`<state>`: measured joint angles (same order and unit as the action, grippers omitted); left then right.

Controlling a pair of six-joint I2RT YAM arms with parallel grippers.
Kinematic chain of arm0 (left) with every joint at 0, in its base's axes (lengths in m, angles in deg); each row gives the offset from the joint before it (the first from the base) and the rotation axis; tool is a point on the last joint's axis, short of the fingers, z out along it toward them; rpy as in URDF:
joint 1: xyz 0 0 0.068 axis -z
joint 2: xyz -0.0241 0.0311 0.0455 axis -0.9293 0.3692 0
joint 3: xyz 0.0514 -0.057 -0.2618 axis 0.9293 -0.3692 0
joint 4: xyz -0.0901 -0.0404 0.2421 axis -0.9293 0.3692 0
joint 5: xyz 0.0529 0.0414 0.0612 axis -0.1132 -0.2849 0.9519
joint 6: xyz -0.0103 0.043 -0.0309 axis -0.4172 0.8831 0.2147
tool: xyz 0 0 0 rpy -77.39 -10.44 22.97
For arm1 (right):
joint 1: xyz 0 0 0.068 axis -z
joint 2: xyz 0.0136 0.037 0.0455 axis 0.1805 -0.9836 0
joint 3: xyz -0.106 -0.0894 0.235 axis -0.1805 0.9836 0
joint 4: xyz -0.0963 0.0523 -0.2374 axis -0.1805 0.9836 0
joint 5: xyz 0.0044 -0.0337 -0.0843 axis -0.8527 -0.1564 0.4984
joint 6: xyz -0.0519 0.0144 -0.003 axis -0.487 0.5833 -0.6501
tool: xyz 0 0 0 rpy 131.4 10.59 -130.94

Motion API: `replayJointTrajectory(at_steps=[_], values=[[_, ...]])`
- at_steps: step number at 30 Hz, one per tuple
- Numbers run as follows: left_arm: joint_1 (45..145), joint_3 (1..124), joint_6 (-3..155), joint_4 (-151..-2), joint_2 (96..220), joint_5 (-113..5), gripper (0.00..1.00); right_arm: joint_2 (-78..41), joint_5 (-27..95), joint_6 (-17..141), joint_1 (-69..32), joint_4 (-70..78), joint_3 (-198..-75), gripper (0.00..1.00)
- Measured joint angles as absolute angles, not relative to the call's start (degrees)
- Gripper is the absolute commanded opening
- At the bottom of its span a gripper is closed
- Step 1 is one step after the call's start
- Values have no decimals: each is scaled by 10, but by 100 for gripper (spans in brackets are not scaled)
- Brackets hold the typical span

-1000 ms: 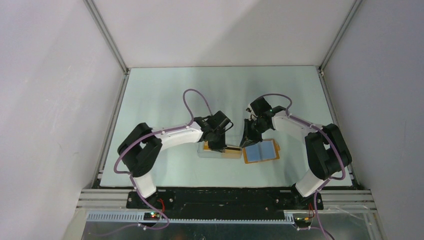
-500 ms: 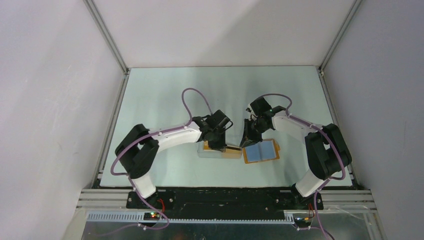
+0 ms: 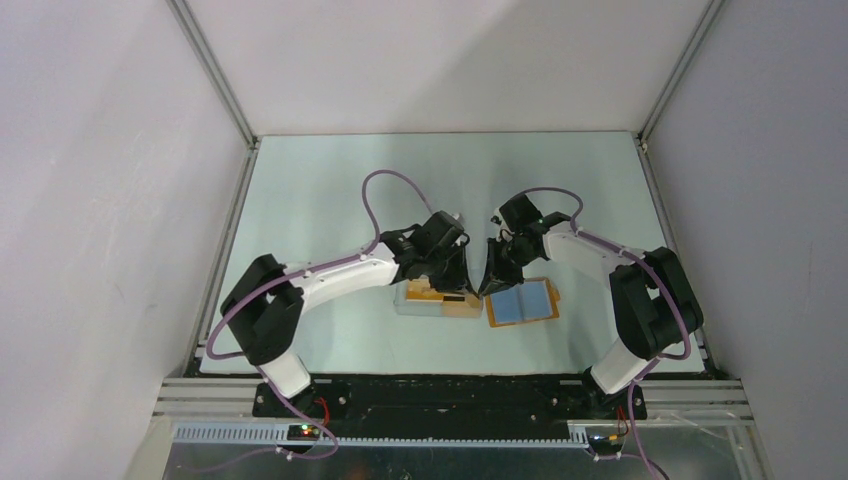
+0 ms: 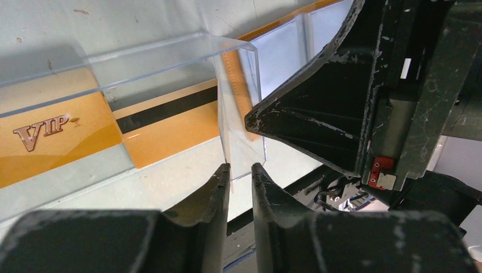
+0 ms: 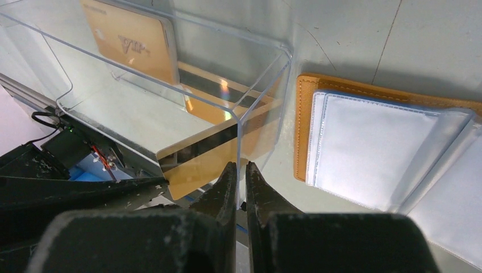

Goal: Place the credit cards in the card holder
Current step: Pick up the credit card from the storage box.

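credit cards (image 3: 425,291): both sit inside the clear box (image 4: 239,96), none in the card holder (image 3: 522,303) yet.

box contents, as you'll see on the wrist views:
- vip card (image 4: 57,136), printed face showing. from the right wrist it looks propped against the far long wall, tilted rather than flat.
- striped card (image 4: 170,122), dark stripe along one face, lying low in the box towards the end nearest the holder. i can't tell whether its tip pokes past the end wall or is only seen through it.

card holder: open and flat on the table (image 3: 330,200), just beside the box on its right. blue-grey pockets face up inside the orange-tan edge. box and holder are close, and i can't tell if they touch.

right end effector (image 5: 241,173): jaws nearly together, with the box's upright corner edge running down into the slit. you're pinching the clear wall at the holder end. the left wrist view agrees, with its fingertip right on that wall.

left end effector (image 4: 241,176): narrow gap, jaws slightly apart with light showing between them. the tips are at the foot of that same end wall and hold nothing that i can see.

from above, both end effectors crowd the same end of the box, left over the box and right between box and holder.
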<state>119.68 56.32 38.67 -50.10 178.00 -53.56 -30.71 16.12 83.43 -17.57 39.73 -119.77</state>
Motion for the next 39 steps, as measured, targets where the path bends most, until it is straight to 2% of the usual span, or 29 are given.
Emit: replayJointTrajectory(at_steps=[2, 4, 6, 10, 15, 18, 21, 23, 25, 27, 30, 32, 34, 36, 39], values=[[1197, 563, 386, -504, 1783, -538, 21, -307, 161, 834, -176, 397, -1198, 3], [1196, 563, 383, -507, 1785, -538, 12, -307, 161, 834, -176, 397, -1198, 4], [1197, 563, 380, -511, 1786, -538, 9, -307, 161, 834, -176, 397, -1198, 4], [1197, 563, 377, -518, 1789, -540, 18, -307, 161, 834, -176, 397, -1198, 5], [1197, 564, 372, -532, 1795, -552, 21, -307, 161, 834, -176, 397, -1198, 5], [1198, 565, 372, -534, 1812, -546, 29, -307, 161, 834, -176, 397, -1198, 6], [1198, 562, 373, -518, 1847, -538, 30, -307, 161, 834, -176, 397, -1198, 6], [1198, 560, 373, -504, 1862, -534, 24, -307, 161, 834, -176, 398, -1198, 6], [1198, 560, 374, -497, 1866, -532, 9, -307, 161, 834, -177, 398, -1198, 6], [1198, 561, 374, -500, 1865, -533, 1, -307, 161, 834, -177, 398, -1198, 7], [1199, 562, 376, -504, 1862, -534, 0, -307, 161, 834, -177, 398, -1199, 11], [1200, 562, 377, -504, 1853, -533, 0, -307, 161, 834, -178, 398, -1199, 19], [1200, 562, 380, -500, 1839, -525, 0, -307, 161, 834, -179, 398, -1199, 36], [1200, 562, 385, -492, 1816, -513, 0, -305, 161, 833, -180, 400, -1200, 48], [1198, 561, 394, -484, 1770, -499, 0, -288, 161, 834, -179, 407, -1204, 60]])
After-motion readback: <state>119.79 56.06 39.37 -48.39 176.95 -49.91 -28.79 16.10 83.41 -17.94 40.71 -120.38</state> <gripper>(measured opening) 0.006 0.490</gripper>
